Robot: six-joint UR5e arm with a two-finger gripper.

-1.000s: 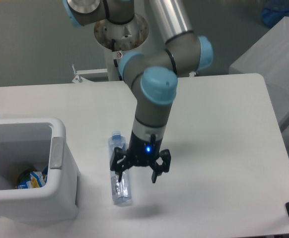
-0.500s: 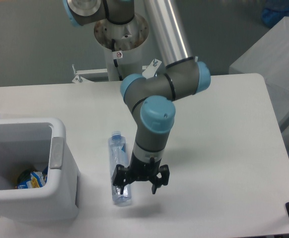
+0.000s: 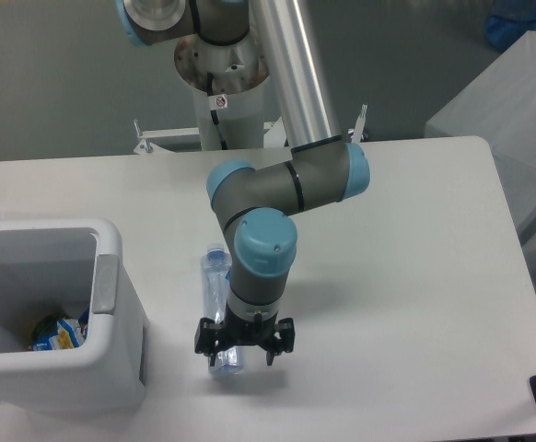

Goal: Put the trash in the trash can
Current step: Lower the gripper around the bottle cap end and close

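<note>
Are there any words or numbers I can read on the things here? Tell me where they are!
No words or numbers can be read.
Snack wrapper in the trash can: colourful print, too blurred to read.
Bottle: no readable label.
Small round red sign on the robot's base: too small to read.

One clear plastic bottle (image 3: 215,295) lay on the table (image 3: 406,276), and there was one white trash can (image 3: 56,318) on it. Inside the can sat one crumpled snack wrapper (image 3: 59,332). That made two pieces of trash in all. One robot arm (image 3: 266,221) reached over the table, and it carried one pincer (image 3: 243,346) with two fingers. There was one table in view.
</note>
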